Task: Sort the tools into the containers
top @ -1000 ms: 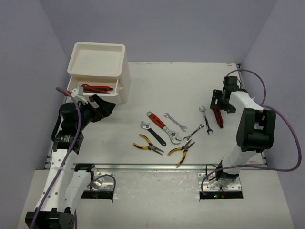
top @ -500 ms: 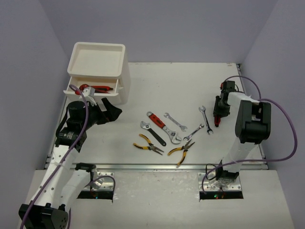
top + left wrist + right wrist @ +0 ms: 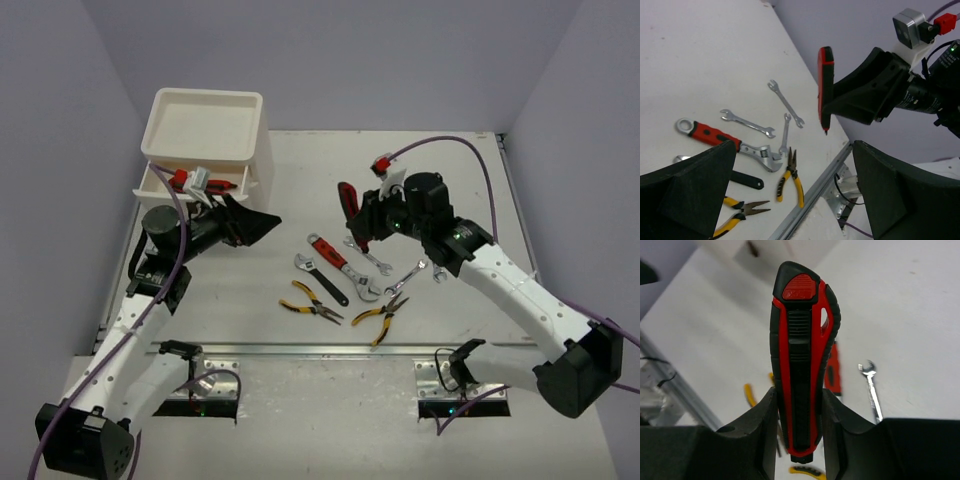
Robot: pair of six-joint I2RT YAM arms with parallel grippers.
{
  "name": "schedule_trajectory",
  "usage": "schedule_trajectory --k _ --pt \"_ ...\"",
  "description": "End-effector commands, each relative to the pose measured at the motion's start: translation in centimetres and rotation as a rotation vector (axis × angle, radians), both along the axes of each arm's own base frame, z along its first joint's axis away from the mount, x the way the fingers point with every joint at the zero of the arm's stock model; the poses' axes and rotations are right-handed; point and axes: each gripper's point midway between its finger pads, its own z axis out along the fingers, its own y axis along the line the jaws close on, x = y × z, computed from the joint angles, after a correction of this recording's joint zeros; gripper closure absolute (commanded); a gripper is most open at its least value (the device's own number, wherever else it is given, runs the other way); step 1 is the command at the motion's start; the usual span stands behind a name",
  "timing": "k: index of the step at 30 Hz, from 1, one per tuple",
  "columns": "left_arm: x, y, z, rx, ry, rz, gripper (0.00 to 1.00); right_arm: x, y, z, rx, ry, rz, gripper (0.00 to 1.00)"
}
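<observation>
My right gripper [image 3: 357, 214] is shut on a red-and-black-handled tool [image 3: 348, 199] and holds it upright above the table's middle; the right wrist view shows the tool [image 3: 802, 355] pinched between both fingers [image 3: 760, 425]. My left gripper [image 3: 262, 227] is open and empty, in front of the white container unit [image 3: 255, 160], whose drawer [image 3: 150, 186] stands open with a red tool [image 3: 205, 185] inside. On the table lie a red adjustable wrench [image 3: 334, 260], a black-handled one [image 3: 322, 280], two yellow pliers [image 3: 310, 306] [image 3: 378, 316] and silver wrenches [image 3: 367, 255].
The top tray [image 3: 205, 122] of the unit holds nothing I can see. A metal rail [image 3: 330, 349] runs along the near table edge. In the left wrist view the held tool [image 3: 825, 90] hangs above the silver wrenches [image 3: 785, 102] and the red wrench [image 3: 710, 138].
My right arm has swung from the table's right side to the middle, carrying the red-and-black tool up off the table. My left gripper has moved right, away from the drawer.
</observation>
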Motion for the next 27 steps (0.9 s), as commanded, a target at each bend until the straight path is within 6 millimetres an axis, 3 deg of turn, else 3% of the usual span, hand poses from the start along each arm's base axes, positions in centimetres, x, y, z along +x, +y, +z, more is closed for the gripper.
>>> schedule_trajectory --k 1,4,8,12,15,16,17,18,19,20,22,23,24,26,27 --pt "-0.9 -3.5 4.5 -0.081 -0.162 -0.056 0.0 -4.7 7.3 2.5 0.046 -0.022 0.251 1.0" --pt "-0.2 -4.7 3.9 -0.047 -0.134 0.036 0.0 -5.3 9.2 2.6 -0.007 -0.064 0.238 1.0" --pt "0.5 -5.6 2.1 -0.024 -0.072 0.063 0.03 -6.0 10.1 3.1 -0.024 -0.092 0.243 1.0" --pt "0.9 -6.6 0.1 0.029 0.016 0.068 0.13 -6.6 10.4 4.0 -0.004 -0.107 0.258 1.0" --pt "0.2 -8.1 -0.1 0.027 0.023 0.023 0.38 -6.7 10.4 4.7 0.016 -0.121 0.251 1.0" --pt "0.0 -8.6 0.0 0.025 0.022 0.012 0.52 -6.6 10.4 4.8 0.022 -0.123 0.245 1.0" --pt "-0.2 -9.1 0.2 0.021 0.019 -0.003 0.75 -6.5 10.4 4.9 0.028 -0.126 0.236 1.0" --pt "-0.3 -9.3 0.6 0.014 0.012 -0.008 0.9 -6.5 10.4 5.1 0.037 -0.131 0.235 1.0" --pt "-0.3 -9.4 0.8 0.013 0.012 -0.007 0.99 -6.5 10.4 5.2 0.042 -0.133 0.235 1.0" --pt "-0.1 -9.2 0.9 0.022 0.018 0.011 1.0 -6.6 10.3 5.2 0.041 -0.136 0.236 0.89" --pt "0.7 -8.3 1.1 0.052 0.028 0.076 1.0 -6.6 9.9 5.1 0.037 -0.146 0.225 0.5" --pt "1.2 -7.6 1.3 0.071 0.033 0.122 1.0 -6.5 9.5 5.0 0.031 -0.15 0.211 0.14" --pt "2.4 -5.6 1.5 0.125 0.047 0.238 1.0 -6.1 8.5 4.9 0.011 -0.165 0.163 0.03" --pt "4.6 -1.3 4.2 0.165 0.042 0.454 1.0 -5.3 6.2 4.3 -0.051 -0.175 0.07 0.01" --pt "5.1 0.2 4.1 0.184 0.075 0.498 1.0 -5.1 5.3 3.9 -0.075 -0.181 0.034 0.01"
